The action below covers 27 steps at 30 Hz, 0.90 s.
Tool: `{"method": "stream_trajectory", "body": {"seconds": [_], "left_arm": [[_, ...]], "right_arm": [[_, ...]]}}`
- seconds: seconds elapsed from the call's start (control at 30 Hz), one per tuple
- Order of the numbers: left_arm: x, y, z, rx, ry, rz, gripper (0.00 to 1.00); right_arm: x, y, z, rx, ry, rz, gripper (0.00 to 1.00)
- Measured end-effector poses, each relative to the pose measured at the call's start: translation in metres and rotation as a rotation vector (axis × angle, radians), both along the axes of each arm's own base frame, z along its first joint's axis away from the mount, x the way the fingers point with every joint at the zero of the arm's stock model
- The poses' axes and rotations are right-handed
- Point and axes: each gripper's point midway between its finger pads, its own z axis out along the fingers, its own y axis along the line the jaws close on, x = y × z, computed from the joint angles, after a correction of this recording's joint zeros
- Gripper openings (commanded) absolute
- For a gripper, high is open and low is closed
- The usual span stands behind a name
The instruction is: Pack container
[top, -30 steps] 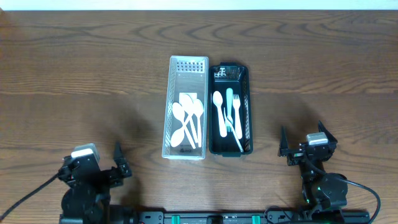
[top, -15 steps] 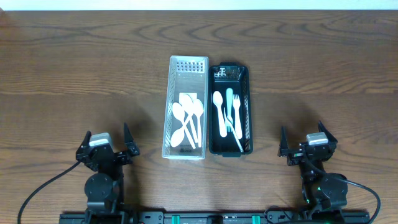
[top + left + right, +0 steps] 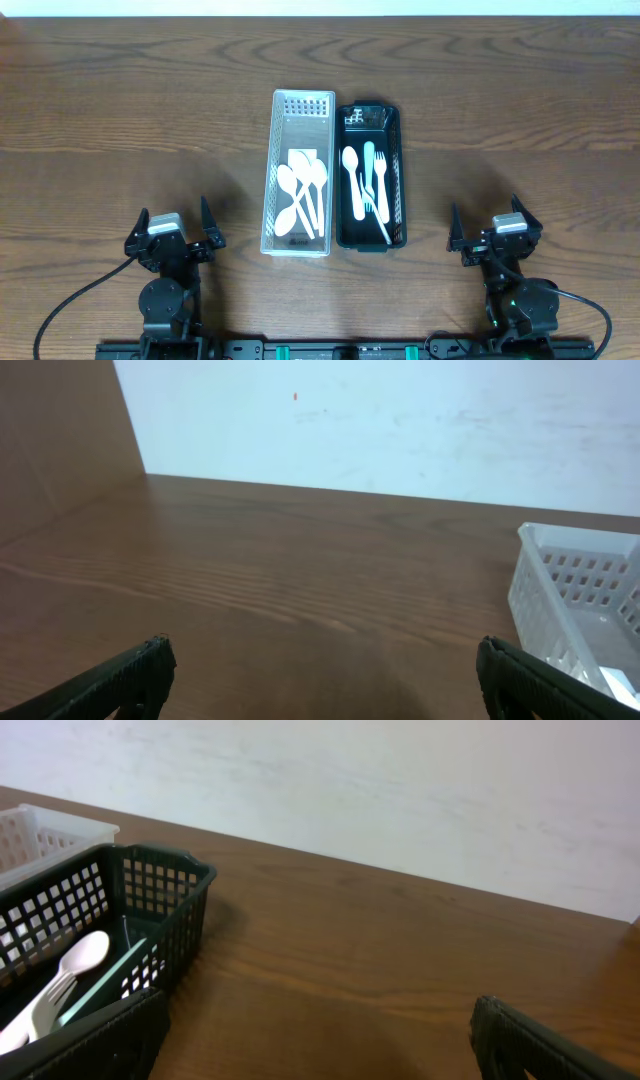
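Observation:
A white slotted container [image 3: 299, 175] stands mid-table with white spoons [image 3: 303, 196] lying inside; its corner shows in the left wrist view [image 3: 580, 610]. Touching its right side is a dark green basket [image 3: 371, 178] holding white cutlery and a pale green piece [image 3: 367, 190]; in the right wrist view the basket [image 3: 110, 910] sits at the left with a white spoon [image 3: 60, 980] in it. My left gripper [image 3: 171, 222] rests open near the front edge, left of the containers, nothing between its fingers. My right gripper [image 3: 488, 226] rests open at the front right, also empty.
Brown wooden tabletop [image 3: 130, 110] spreads around both containers. A pale wall [image 3: 400, 420] rises behind the far edge. Black cables [image 3: 70, 300] trail from the arm bases at the front.
The left arm swung right and turned toward the containers during the first half second, then held still. The right arm and both containers stayed put.

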Motion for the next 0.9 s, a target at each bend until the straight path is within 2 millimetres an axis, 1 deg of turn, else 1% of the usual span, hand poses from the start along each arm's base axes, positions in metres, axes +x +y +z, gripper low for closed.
{"method": "stream_trajectory", "body": {"seconds": [0.9], "left_arm": [[0.0005,-0.0025,-0.0002,-0.001,0.001,-0.015,0.98]], "right_arm": [[0.0000,0.0001,0.0000,0.000,0.000,0.000,0.99]]}}
